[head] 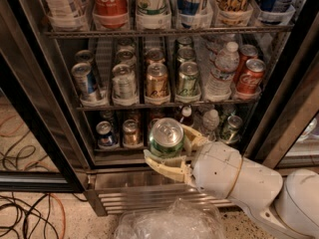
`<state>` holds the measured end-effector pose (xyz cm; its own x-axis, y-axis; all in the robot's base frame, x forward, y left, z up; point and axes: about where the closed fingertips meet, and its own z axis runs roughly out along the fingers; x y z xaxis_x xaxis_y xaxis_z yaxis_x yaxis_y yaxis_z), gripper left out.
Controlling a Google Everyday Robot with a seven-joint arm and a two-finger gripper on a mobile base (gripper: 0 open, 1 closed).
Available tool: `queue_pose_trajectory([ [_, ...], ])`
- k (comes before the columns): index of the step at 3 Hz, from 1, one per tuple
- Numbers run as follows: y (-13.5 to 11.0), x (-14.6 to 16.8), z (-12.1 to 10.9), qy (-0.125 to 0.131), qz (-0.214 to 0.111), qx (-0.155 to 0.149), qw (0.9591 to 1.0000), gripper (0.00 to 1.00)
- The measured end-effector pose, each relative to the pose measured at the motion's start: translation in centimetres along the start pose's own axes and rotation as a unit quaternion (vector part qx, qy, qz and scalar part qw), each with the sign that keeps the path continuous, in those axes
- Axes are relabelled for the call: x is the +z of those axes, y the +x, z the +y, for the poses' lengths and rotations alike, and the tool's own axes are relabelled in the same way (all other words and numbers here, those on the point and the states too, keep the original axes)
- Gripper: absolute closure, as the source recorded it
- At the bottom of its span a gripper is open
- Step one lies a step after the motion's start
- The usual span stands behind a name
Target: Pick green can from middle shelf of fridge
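Note:
My gripper (172, 151) is shut on the green can (166, 138), its cream fingers (164, 169) clamped on either side. The can is upright, silver top with pull tab facing up, held in front of the fridge's lower shelf, outside the racks. The middle shelf (164, 104) is a wire rack with clear lanes holding short cans: a blue can (85, 81), a silver can (123, 82), a gold-tan can (157, 81), another green can (188, 78), a water bottle (222, 69) and a red Coca-Cola can (250, 76). The fridge (35, 103) stands open, black-framed.
The top rack (169, 31) holds cans in cups. The lower shelf holds small cans (105, 133) and bottles (209, 121). The ribbed steel base (129, 195) lies below. A crumpled clear plastic bag (169, 223) sits in front. Cables (25, 213) lie on the floor at left.

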<state>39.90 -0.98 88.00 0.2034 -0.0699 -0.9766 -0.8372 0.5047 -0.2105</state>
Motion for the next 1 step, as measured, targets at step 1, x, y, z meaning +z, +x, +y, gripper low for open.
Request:
queue_pose_trajectory([
  [1, -0.01, 0.0, 0.02, 0.0, 0.0, 0.0, 1.0, 1.0],
])
